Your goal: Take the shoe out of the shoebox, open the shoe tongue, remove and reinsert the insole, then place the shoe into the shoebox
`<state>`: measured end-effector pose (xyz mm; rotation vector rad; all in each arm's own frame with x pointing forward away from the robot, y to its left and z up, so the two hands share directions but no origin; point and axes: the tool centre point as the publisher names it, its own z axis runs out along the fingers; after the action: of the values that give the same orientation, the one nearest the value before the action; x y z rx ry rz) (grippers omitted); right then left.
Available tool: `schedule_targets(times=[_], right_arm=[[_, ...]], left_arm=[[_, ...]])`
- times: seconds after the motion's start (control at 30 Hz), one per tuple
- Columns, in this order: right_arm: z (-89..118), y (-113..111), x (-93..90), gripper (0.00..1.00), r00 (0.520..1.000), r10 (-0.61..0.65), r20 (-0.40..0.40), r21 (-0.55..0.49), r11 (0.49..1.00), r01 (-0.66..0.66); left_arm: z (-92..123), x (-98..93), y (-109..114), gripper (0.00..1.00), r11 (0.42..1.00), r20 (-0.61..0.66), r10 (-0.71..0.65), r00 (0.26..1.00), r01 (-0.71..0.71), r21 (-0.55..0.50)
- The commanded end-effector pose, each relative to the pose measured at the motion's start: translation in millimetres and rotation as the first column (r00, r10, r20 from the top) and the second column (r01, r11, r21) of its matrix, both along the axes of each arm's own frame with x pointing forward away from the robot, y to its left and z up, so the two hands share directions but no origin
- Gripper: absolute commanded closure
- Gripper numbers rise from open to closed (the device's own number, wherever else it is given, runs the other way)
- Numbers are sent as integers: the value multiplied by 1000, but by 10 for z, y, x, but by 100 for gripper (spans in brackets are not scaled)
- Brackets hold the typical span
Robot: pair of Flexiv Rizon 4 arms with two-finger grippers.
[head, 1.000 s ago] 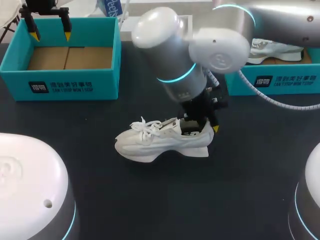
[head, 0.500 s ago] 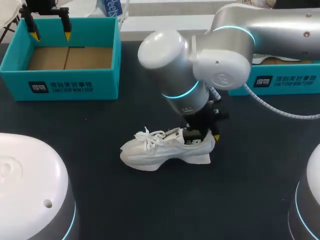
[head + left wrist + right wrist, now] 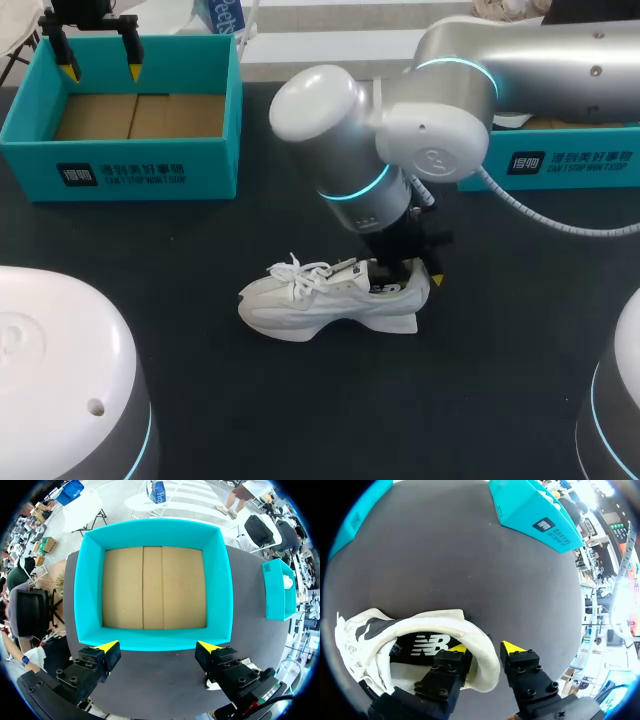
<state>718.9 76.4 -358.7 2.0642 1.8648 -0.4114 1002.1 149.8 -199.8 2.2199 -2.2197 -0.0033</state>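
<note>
Dark table (image 3: 500, 350) carried everything. Teal left shoebox (image 3: 130, 165) sat open at the far left, with only its cardboard floor showing. Teal right shoebox (image 3: 560, 160) sat at the far right, mostly hidden behind the right arm (image 3: 370, 150). That arm was over the table's middle, wrist pointing down at the shoe (image 3: 320, 300). The white shoe sat sole down on the table, well apart from both boxes, toe toward the left. The right jaws were opening around its heel collar, one finger inside and one outside. The left jaws hung spread wide above the left shoebox, holding nothing.
</note>
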Motion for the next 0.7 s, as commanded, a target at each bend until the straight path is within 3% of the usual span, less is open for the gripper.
schedule_targets(times=[0.03,0.2,0.33,0.43,0.5,0.57,0.7], right_arm=[[199,-4,-78,0,999,38,2,19,999,-39],[474,89,-157,0,984,174,-35,54,984,-172],[640,180,-177,0,959,276,-58,21,961,-275],[729,275,-201,0,906,407,-120,7,913,-409],[777,341,-246,0,837,508,-204,-12,853,-521],[809,366,-263,0,813,523,-257,-87,825,-559],[809,366,-263,0,813,523,-257,-87,825,-559]], left_arm=[[0,-6,1,0,1000,1,0,1000,0,0],[0,-6,1,0,1000,1,0,1000,0,0],[0,-6,1,0,1000,1,0,1000,0,0],[0,-6,1,0,1000,1,0,1000,0,0],[0,-6,1,0,1000,1,0,1000,0,0],[0,-6,1,0,1000,1,0,1000,0,0],[0,-6,1,0,1000,1,0,1000,0,0]])
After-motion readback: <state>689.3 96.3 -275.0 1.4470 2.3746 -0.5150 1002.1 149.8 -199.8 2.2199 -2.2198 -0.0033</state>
